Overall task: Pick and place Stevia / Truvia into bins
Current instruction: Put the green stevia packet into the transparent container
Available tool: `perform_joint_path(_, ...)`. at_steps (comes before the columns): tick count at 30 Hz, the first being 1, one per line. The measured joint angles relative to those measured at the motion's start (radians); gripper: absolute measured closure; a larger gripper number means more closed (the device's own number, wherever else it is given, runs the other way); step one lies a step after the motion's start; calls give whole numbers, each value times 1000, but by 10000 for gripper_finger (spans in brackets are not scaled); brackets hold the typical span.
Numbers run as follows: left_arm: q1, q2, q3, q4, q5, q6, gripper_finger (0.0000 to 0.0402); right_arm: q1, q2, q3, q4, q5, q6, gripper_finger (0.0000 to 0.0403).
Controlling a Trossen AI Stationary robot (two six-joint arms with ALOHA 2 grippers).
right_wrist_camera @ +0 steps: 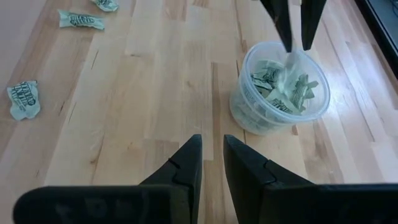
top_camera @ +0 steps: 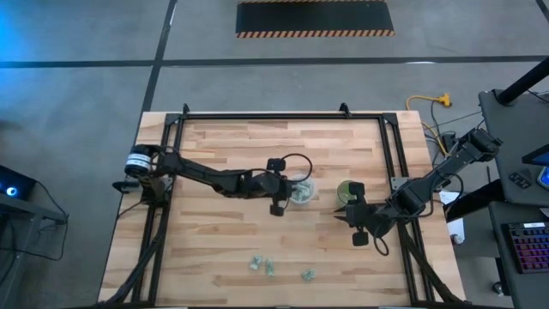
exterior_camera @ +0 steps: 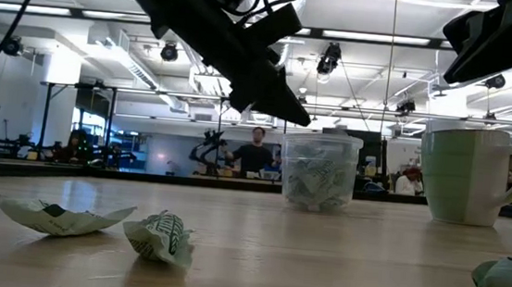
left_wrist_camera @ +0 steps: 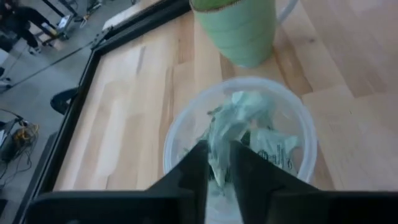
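Wooden surface [top_camera: 223,232]: left pincer [left_wrist_camera: 219,163] releases a sachet [left_wrist_camera: 225,134] straight above the clear cup [left_wrist_camera: 180,134]; right pincer [right_wrist_camera: 212,158], narrow and empty, waits beside.

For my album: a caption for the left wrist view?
Left pincer releases a sachet over the clear cup.

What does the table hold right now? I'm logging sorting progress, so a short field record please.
left gripper: over the clear cup, opening, sachet just let go
right gripper: beside the green cup, nothing between its fingers, gap narrow
clear cup contents: several sachets
green cup contents: cannot tell
loose sachets: three on the table near its front edge
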Motion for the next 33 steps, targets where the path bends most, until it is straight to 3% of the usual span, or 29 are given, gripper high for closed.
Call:
perform_joint_path(8, 0, -12, 0, -20, 0, 5, 247, 0, 0, -6, 4, 0, 0, 346)
perform_joint_path(13, -6, -77, 0, -119, 0, -69, 210, 0, 0, -52, 146, 0, -15, 346)
perform_joint_path(17, -32, -149, 0, -313, 1, -183, 203, -1, 11, -111, 331, -33, -58, 346)
perform_joint_path(21, -91, -199, -15, -472, 6, -307, 202, -2, 37, -158, 506, -148, -90, 346)
perform_joint_path(28, -214, -215, -89, -475, 4, -412, 202, 0, 175, -194, 821, -344, -112, 346)
perform_joint_path(33, -263, -215, -129, -443, 1, -454, 202, 1, 317, -148, 899, -423, -108, 346)
